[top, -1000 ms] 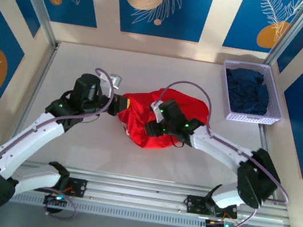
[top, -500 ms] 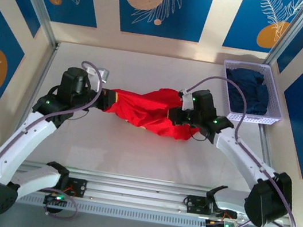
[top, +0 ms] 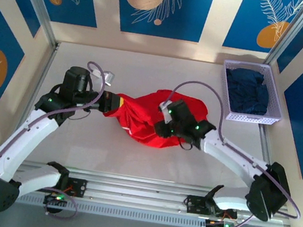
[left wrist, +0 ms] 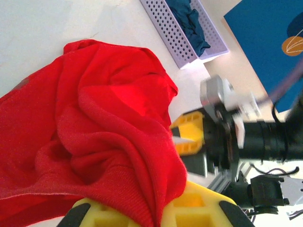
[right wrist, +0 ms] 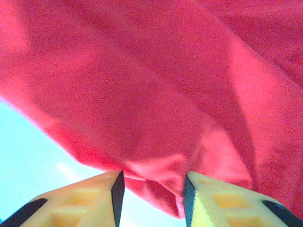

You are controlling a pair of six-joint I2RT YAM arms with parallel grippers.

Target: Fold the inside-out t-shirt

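Pale grey tabletop (top: pixel 147 72) carries the bright red cloth t-shirt (top: pixel 145 115), bunched in a crumpled heap at its middle between the two arms. Left gripper (top: pixel 114 102) is pressed together on the shirt's left end, with red cloth pinched between its yellow fingers (left wrist: pixel 104 215). Right gripper (top: pixel 159 128) sits at the heap's right side, its jaws spread with a fold of cloth in the gap. Well apart, at the far right corner, a lavender perforated plastic basket (top: pixel 226 91) holds a dark navy garment (top: pixel 248 90).
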